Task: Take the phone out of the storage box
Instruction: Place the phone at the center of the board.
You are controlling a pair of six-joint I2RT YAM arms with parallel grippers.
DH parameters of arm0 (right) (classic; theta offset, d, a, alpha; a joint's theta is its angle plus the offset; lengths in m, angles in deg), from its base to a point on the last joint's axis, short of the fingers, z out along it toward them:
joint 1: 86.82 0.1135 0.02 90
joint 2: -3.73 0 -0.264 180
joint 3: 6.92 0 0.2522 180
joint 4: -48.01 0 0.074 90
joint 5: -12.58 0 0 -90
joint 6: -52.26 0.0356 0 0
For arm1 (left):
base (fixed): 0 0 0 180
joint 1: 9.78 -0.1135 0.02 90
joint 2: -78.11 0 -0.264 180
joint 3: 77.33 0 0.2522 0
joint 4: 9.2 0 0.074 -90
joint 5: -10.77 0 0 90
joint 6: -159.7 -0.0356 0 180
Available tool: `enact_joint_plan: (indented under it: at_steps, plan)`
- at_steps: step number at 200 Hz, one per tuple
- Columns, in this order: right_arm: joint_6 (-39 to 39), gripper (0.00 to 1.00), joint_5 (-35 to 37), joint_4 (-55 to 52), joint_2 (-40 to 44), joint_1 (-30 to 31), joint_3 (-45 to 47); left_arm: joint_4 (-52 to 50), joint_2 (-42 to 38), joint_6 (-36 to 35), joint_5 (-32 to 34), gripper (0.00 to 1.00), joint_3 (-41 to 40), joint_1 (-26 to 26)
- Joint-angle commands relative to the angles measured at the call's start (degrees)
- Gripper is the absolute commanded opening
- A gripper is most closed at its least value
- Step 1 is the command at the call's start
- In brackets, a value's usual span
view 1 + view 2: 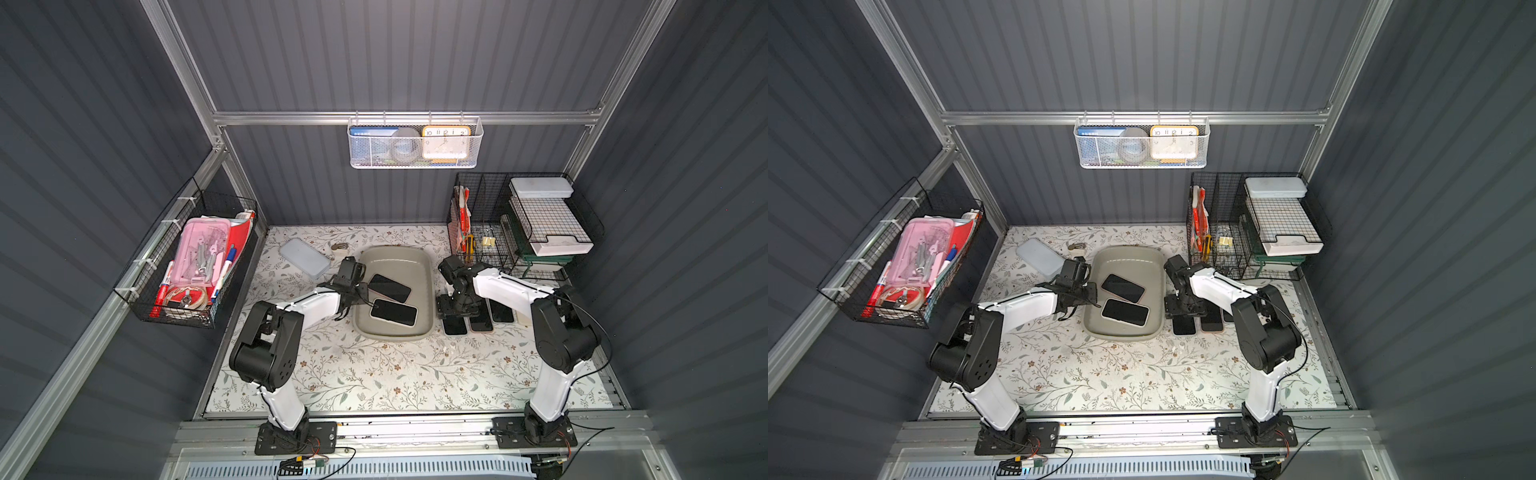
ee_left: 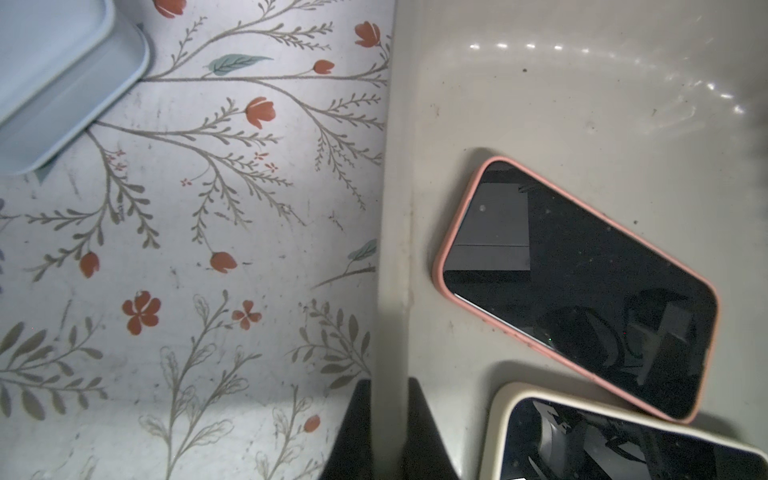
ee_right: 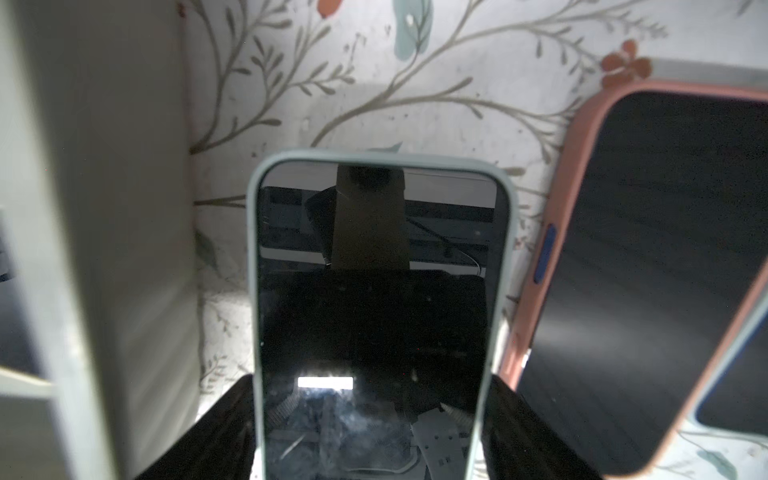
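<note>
Storage box: the grey-beige storage box (image 1: pixel 399 264) sits mid-table, towards the back of the floral table (image 1: pixel 374 374).
Inside it: two phones, screens up. A pink-cased phone (image 1: pixel 389 287) lies askew, and a cream-cased phone (image 1: pixel 393 312) lies nearer my base. The two touch at a corner.
My left hand: my left hand (image 2: pixel 390 432) is clenched on the box's left wall, one finger outside and one inside.
My right hand: my right hand (image 3: pixel 370 415) is low over the table just right of the box. It is grasping a green-cased phone (image 3: pixel 374 291) by its long edges, screen up.
Beside that: a salmon-cased phone (image 3: pixel 648 270) and then a third phone (image 1: pixel 500 309) lie in a row on the table.
Left of the box: a pale blue-grey slab (image 1: pixel 304 257) lies flat, apart from the box.
Edges: a black wire basket (image 1: pixel 187 270) hangs at my left. A wire rack (image 1: pixel 523 224) stands at the back right.
</note>
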Motion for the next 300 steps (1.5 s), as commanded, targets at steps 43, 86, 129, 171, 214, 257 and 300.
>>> enact_joint_plan:
  at_steps: [43, 86, 129, 171, 214, 257, 300]
  plan:
    - [1.3, 0.63, 0.98, 1.78, -1.83, -0.75, -0.02, -0.03, -1.54, -1.56, 0.97, 0.0, 1.42, -0.17]
    - [1.9, 0.66, 1.77, 2.65, -2.91, -1.06, -0.24, -0.16, -1.83, -1.55, 0.84, 0.0, 1.46, -0.21]
    - [1.98, 0.71, 1.75, 2.7, -4.05, -1.1, -0.78, -0.29, -1.96, -1.71, 0.94, 0.0, 1.46, -0.23]
    - [2.53, 0.78, 1.81, 2.78, -5.12, -1.28, -0.88, -0.48, -2.32, -1.69, 0.93, 0.0, 1.32, -0.19]
    - [2.44, 0.87, 2.74, 2.97, -2.24, -1.28, -0.54, -0.5, -2.23, -1.74, 1.04, 0.0, 1.27, -0.19]
    - [1.52, 0.94, 1.45, 3.23, 4.88, -1.3, 0.26, -0.37, -2.21, -1.7, 1.0, 0.0, 1.2, -0.15]
    - [-4.1, 0.93, 0.11, 2.13, 15.04, -1.3, -0.62, -0.31, -2.1, -1.66, 0.91, 0.0, 1.18, -0.18]
